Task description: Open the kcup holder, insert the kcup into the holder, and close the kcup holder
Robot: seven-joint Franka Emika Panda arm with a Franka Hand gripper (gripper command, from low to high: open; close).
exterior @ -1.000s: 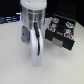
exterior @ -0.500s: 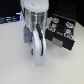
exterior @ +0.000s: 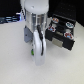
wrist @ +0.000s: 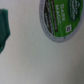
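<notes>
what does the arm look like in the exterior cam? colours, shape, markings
The arm is white with rounded, glossy segments and darker grey bands at the joints. A small green spot shows low on its side. The picture is too blurred to make out the fingers, cables or lettering.

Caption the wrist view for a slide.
Wrist camera looking down on the green-topped kcup lying on a white surface, a blurred green shape at the frame edge.

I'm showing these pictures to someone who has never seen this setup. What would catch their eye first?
Most likely the white robot arm, which fills the middle of the exterior view and reaches down to the pale table. Next, the black kcup holder on the exterior view's right, beside the arm. In the wrist view, the kcup stands out, its green printed top facing the camera.
</notes>
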